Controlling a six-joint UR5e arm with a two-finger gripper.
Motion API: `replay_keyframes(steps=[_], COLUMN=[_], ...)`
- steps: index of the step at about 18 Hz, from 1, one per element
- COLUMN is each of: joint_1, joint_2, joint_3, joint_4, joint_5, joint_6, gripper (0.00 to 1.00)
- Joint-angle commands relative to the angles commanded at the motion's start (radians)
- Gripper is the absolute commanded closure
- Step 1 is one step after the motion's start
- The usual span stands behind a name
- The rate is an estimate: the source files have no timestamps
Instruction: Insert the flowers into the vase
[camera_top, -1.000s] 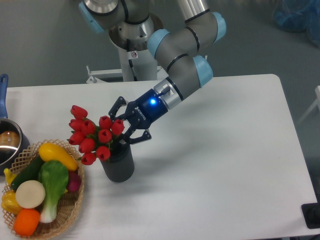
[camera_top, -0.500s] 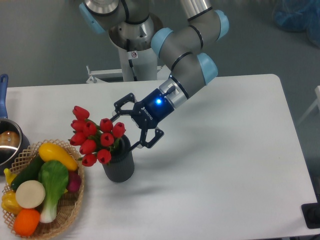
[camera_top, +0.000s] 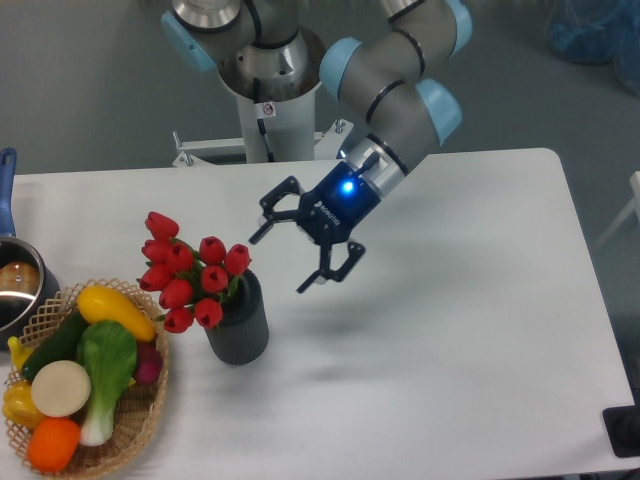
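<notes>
The flowers (camera_top: 188, 271), a bunch of red tulip buds with green stems, stand in the vase (camera_top: 238, 327), a dark grey ribbed cylinder on the white table. The buds lean out to the left over the vase's mouth. My gripper (camera_top: 285, 258) is open and empty, up and to the right of the vase, clear of the flowers. Its two black fingers point down-left, spread wide apart.
A wicker basket (camera_top: 135, 425) with vegetables and fruit sits at the front left, close to the vase. A steel pot with a blue handle (camera_top: 10, 275) stands at the left edge. The arm's base (camera_top: 268, 100) is behind the table.
My gripper has let go of the flowers and drawn back up and to the right, away from the vase. The flowers stay in the vase.
</notes>
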Motion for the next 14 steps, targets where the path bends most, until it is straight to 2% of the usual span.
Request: replay_keyframes(steps=[3,7,11,14], joint_1=[0.040,0.100,0.120,0.127], joint_2=[0.038,0.049,0.051,0.045], joint_3=[0.017,0.064,0.109,0.120], joint_4=[0.003,0.002,-0.002,-0.005], joint_5=[0.180,0.289,0.511,0.556], joint_6=[0.005,0.020,0.020,0.061], gripper=[0.00,0.00,0.00,0.00])
